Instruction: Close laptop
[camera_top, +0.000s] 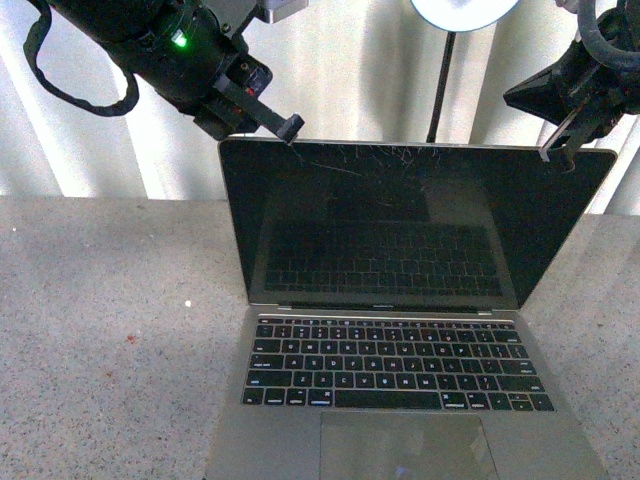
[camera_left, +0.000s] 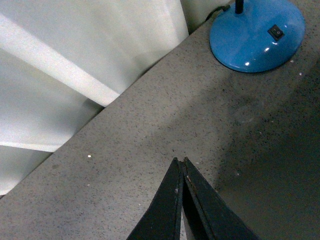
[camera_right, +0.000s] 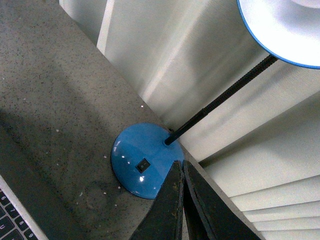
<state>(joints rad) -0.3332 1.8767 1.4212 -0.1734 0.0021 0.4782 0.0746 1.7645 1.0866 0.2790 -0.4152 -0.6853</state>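
Observation:
The laptop (camera_top: 400, 330) stands open in the middle of the speckled table, its scratched black screen (camera_top: 400, 220) upright and facing me, black keys and trackpad below. My left gripper (camera_top: 290, 128) is shut, its tip at the lid's top left corner. My right gripper (camera_top: 558, 150) is shut too, its tip at the lid's top right edge. In the left wrist view the shut fingers (camera_left: 181, 161) point at bare table behind the laptop. The right wrist view shows the shut fingers (camera_right: 179, 164) above the lamp base, with a corner of the keyboard (camera_right: 12, 220).
A blue desk lamp stands behind the laptop: its round base (camera_right: 142, 160) with a black switch, a black gooseneck (camera_right: 220, 102) and a lit shade (camera_top: 462, 12). White curtain folds (camera_top: 120, 150) run along the table's far edge (camera_left: 130, 92).

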